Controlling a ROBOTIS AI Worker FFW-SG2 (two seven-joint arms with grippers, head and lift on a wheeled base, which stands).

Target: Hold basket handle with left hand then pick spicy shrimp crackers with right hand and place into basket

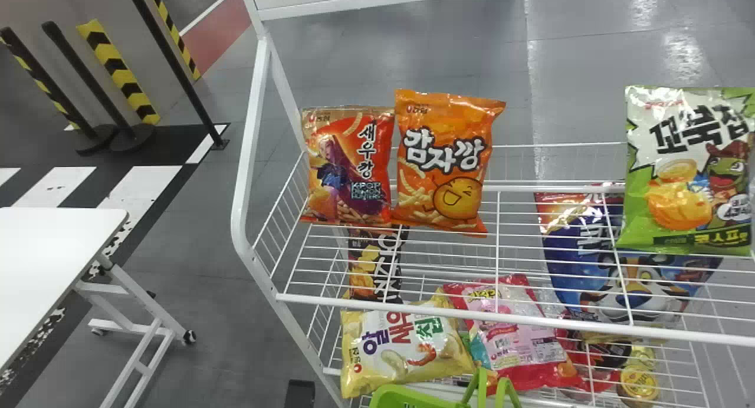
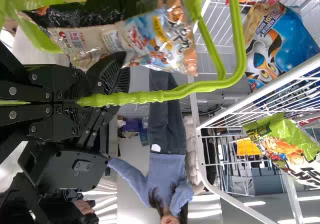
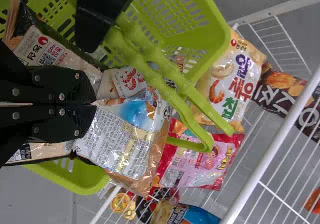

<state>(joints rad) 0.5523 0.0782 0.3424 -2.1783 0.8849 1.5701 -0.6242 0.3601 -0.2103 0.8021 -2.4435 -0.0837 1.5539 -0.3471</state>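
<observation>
Your left gripper [image 2: 76, 103]: fingers closed around the handle [image 2: 215, 86] of the green basket [image 3: 207, 14]. Basket sits by the front of the wire rack [image 1: 472, 322].

Your right gripper [image 3: 94, 104]: fingers narrow, pinching the shrimp crackers [image 3: 125, 141], back label partly exposed. Shrimp are pictured on this bag; you cannot confirm the spicy kind from the print. Position: at the basket's opening, the handle crossing in front of part of it in the right wrist view. Whether it bears on the basket floor, you cannot tell. Packaging with a dark band [image 2: 80, 22] lies right alongside; separate bag or same one, you cannot tell.

Rack, upper shelf: red bag [image 1: 348, 166] at the left end, its edge against an orange bag [image 1: 445, 160]; green bag [image 1: 684, 178] well apart, toward your right. All three stand roughly upright.

Below that shelf: dark bag [image 1: 374, 269] behind a yellow bag [image 1: 407, 349]; pink bag [image 1: 513, 337] beside the yellow one; large blue bag [image 1: 631, 284] farther right, seen partly through the wires.
</observation>
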